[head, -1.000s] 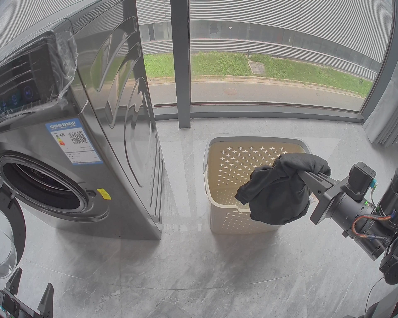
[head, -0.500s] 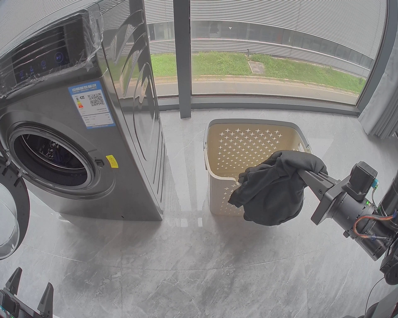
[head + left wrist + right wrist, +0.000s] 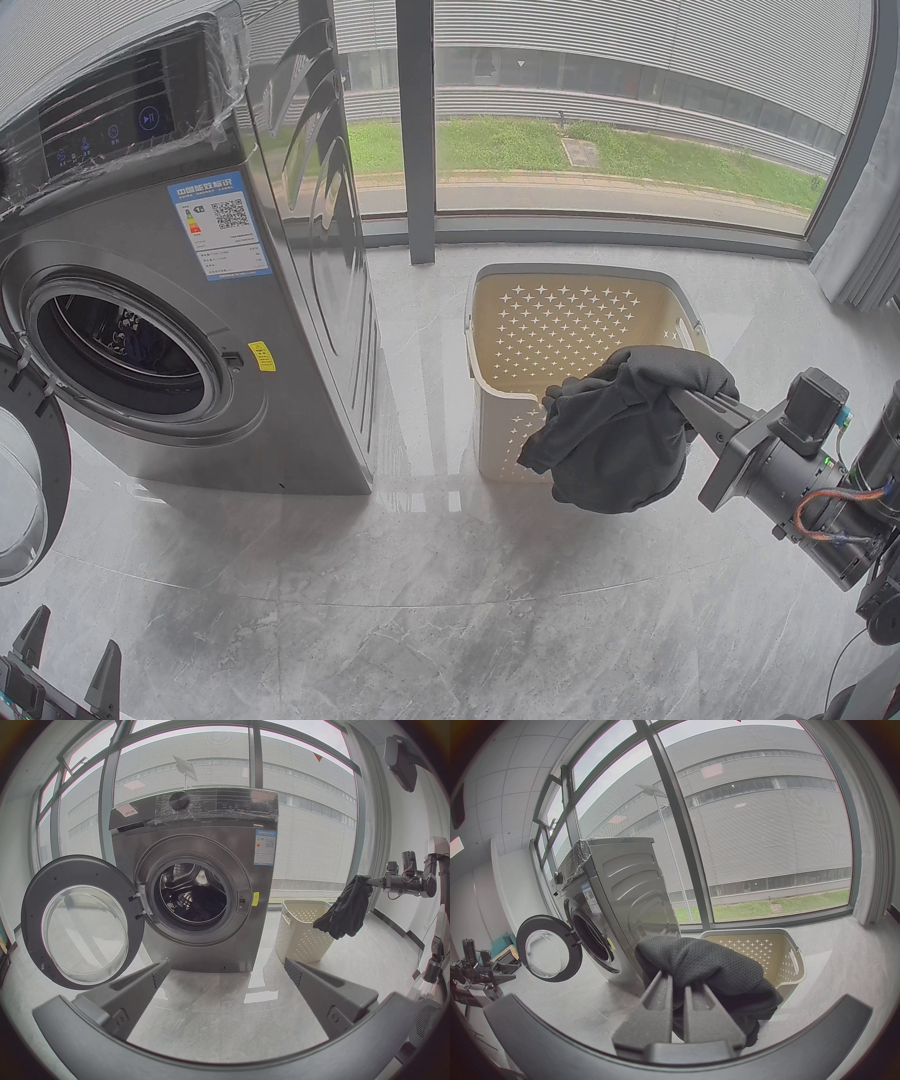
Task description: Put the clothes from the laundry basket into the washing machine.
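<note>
One dark garment (image 3: 614,445) hung from your right hand (image 3: 687,405), clamped on it, by the near right corner of the laundry basket (image 3: 489,427); your left hand (image 3: 75,630) sat spread apart, low before the washing machine (image 3: 187,319).

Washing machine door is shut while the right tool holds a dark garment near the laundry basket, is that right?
Not quite. The washing machine door is open, swung wide to the side, as the left wrist view shows. The rest holds: the right tool is shut on the dark garment, near the laundry basket.
</note>
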{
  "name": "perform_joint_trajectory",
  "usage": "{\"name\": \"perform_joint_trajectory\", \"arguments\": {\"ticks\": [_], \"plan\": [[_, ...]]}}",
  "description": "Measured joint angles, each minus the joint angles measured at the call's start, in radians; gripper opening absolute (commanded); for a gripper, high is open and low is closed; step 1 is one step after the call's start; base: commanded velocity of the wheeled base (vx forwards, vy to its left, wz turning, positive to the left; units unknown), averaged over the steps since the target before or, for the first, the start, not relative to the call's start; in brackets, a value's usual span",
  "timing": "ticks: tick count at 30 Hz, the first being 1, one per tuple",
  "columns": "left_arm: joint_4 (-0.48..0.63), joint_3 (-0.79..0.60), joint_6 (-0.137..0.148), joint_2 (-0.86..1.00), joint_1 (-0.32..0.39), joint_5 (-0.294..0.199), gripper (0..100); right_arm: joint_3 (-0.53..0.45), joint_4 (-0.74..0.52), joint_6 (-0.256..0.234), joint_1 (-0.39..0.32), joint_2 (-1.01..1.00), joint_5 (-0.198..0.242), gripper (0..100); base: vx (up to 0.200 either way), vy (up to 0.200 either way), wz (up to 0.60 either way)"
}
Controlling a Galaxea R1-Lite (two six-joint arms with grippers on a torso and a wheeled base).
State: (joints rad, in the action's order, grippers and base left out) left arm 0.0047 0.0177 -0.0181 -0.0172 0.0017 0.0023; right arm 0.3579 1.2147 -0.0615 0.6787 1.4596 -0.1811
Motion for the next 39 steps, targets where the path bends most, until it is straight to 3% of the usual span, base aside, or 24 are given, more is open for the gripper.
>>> {"name": "perform_joint_trajectory", "arguments": {"ticks": [28,39], "plan": [[0.001,0.000,-0.001,0.000,-0.001,0.000,100,0.000,0.000,-0.008,-0.001,0.001,0.000,0,0.000,0.200,0.00],[0.001,0.000,-0.002,-0.001,0.000,0.000,100,0.001,0.000,-0.009,0.000,0.001,0.000,0,-0.036,0.000,0.00]]}}
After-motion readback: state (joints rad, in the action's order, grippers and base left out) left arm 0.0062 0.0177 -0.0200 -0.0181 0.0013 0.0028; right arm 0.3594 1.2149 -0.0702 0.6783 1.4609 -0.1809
